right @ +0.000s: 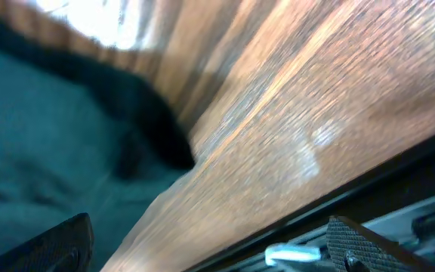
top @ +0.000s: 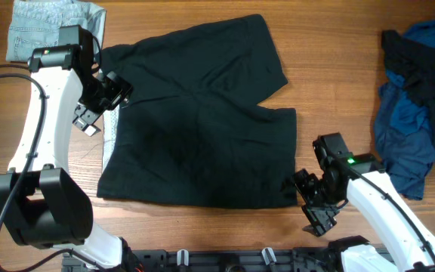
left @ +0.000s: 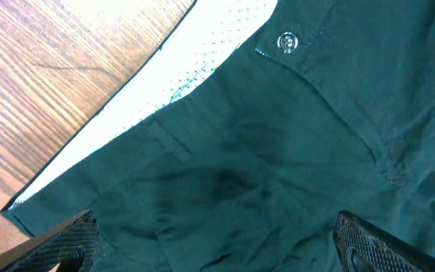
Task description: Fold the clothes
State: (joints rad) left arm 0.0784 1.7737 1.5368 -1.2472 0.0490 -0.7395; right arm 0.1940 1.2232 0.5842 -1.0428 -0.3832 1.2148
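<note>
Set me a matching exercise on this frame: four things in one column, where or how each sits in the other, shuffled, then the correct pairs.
Things
1. black shorts
2. light-blue denim garment
3. blue and navy garments
4. left gripper

Places or states
A. heaped at the right edge of the overhead view
B. fingers open, above the waistband near the button
C. spread flat in the middle of the table
D. lying at the top-left corner of the overhead view

Pairs: 1-C, 2-D, 3-A, 4-B
</note>
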